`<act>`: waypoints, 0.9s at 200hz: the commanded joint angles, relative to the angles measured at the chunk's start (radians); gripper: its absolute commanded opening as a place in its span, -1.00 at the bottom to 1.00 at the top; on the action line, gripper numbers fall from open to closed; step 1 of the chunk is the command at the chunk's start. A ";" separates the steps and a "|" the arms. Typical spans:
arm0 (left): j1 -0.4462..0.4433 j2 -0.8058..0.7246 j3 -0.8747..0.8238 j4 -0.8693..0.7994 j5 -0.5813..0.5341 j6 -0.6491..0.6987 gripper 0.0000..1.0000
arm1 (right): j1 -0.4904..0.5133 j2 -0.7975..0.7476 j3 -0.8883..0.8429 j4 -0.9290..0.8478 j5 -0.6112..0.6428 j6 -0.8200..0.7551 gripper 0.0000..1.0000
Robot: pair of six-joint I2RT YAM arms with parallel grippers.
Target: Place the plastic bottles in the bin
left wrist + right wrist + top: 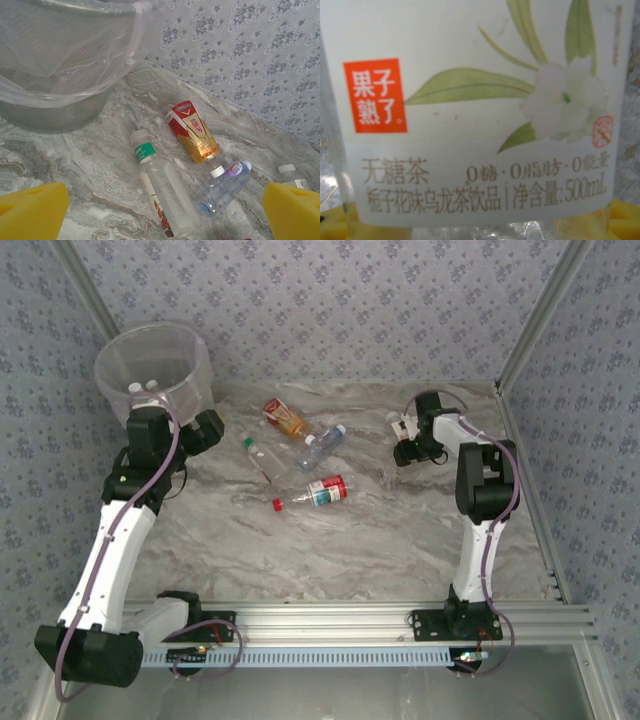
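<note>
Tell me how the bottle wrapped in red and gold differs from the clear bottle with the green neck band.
The red-and-gold bottle is almost fully covered by an opaque wrap; the green-banded bottle is mostly see-through, with a narrow label strip. The red-and-gold bottle lies nearer the back wall than the green-banded bottle. Both lie on their sides on the marble table, outside the bin.

A plastic bottle (pixel 470 100) sits very close to the lens, its white label (pixel 470 45) spanning nearly the whole width. The label carries green leaves, a white flower and an orange-red square (pixel 375 95) with white characters (below it, rows of grey print ending in 500mL). Clear plastic shows under the label. At both lower corners the yellow pads (pixel 626 220) of the right gripper (pixel 480 231) flank the bottle; whether they touch it cannot be judged.
</note>
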State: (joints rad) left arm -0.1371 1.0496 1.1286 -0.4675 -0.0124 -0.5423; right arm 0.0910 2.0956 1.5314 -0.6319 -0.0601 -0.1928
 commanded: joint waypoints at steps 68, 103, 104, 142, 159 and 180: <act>0.005 0.063 0.019 0.100 0.179 0.012 0.99 | 0.058 -0.311 -0.276 0.194 -0.012 0.182 -1.00; 0.000 0.092 0.008 0.146 0.231 -0.025 0.99 | 0.094 -0.418 -0.362 0.233 -0.015 0.271 -1.00; 0.000 0.093 0.006 0.147 0.231 -0.025 0.99 | 0.095 -0.421 -0.366 0.234 -0.012 0.274 -1.00; -0.014 0.139 0.038 0.139 0.259 -0.052 0.99 | 0.168 -0.545 -0.458 0.289 0.026 0.342 -1.00; -0.026 0.150 0.029 0.164 0.259 -0.069 0.99 | 0.206 -0.589 -0.479 0.315 0.040 0.341 -1.00; -0.052 0.163 0.013 0.199 0.250 -0.089 0.99 | 0.257 -0.634 -0.529 0.383 0.023 0.305 -1.00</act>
State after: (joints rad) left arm -0.1635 1.2064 1.1286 -0.3378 0.2188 -0.5968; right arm 0.3008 1.5227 1.0420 -0.3412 -0.0376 0.1131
